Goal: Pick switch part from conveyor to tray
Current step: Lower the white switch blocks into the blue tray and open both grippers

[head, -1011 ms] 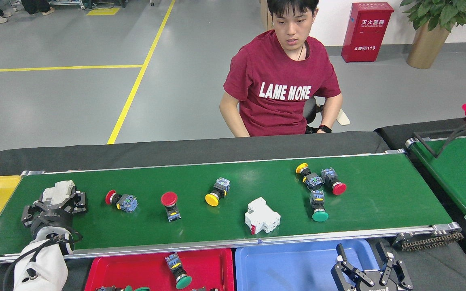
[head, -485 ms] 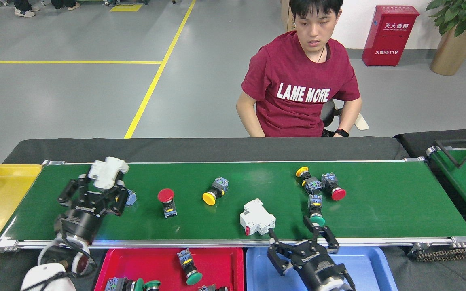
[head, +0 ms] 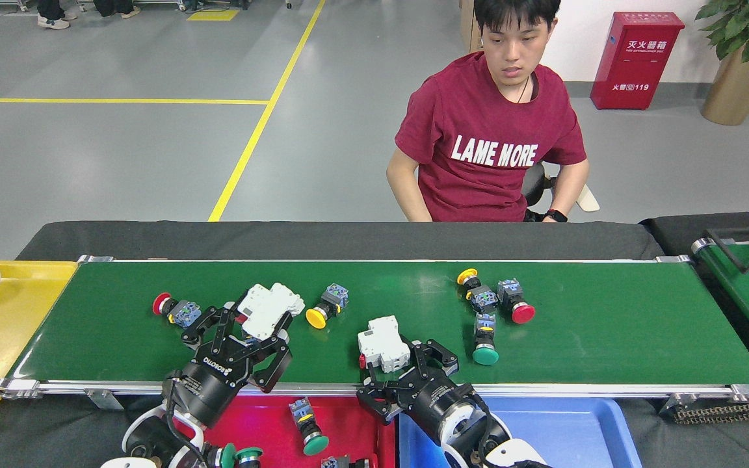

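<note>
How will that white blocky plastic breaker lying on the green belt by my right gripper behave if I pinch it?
The white blocky plastic breaker looks rigid, so it should not flex. Its flat faces suggest it will slide on the dark-green conveyor belt rather than roll. The right gripper may nudge it sideways if off-centre.

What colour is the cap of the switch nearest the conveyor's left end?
Red cap, seen in the head view.

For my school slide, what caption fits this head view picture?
Left gripper holds a white switch part over the conveyor; right gripper reaches another.
</note>
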Controlling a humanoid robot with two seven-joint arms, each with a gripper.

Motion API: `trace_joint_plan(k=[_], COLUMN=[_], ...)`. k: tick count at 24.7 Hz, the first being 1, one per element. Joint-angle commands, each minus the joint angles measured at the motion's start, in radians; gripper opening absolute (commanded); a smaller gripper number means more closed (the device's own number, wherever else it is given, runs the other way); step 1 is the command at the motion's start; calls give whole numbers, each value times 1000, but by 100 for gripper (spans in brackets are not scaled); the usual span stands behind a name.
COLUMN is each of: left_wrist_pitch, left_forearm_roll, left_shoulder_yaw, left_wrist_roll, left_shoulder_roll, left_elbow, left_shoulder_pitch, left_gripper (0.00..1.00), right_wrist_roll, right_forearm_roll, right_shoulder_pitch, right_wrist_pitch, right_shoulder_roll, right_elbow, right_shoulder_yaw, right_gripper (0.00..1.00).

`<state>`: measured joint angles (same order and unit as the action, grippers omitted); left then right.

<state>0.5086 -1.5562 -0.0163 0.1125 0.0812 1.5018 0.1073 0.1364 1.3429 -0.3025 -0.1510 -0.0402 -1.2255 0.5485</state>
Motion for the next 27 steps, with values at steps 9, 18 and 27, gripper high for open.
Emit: trace_joint_plan(k=[9, 18, 27], left_wrist_pitch=[94, 90, -192], left_forearm_roll=[-28, -99, -255], left_shoulder_yaw=[64, 206, 538], left_wrist_roll=[-1, -8, -139], left_shoulder_roll=[-61, -93, -184], left_elbow=[190, 196, 196], left_shoulder_pitch=[-172, -199, -225], left_gripper=[6, 6, 100], right_wrist_roll=[9, -40, -35], right_forearm_roll=[-306, -533, -482], right_shoulder_pitch=[126, 503, 603], right_wrist_pitch=[-205, -634, -634], right_shoulder_roll=[347, 655, 596], right_elbow=[-404, -440, -325], right_shoulder_yaw=[-74, -573, -680], right_gripper=[13, 18, 26])
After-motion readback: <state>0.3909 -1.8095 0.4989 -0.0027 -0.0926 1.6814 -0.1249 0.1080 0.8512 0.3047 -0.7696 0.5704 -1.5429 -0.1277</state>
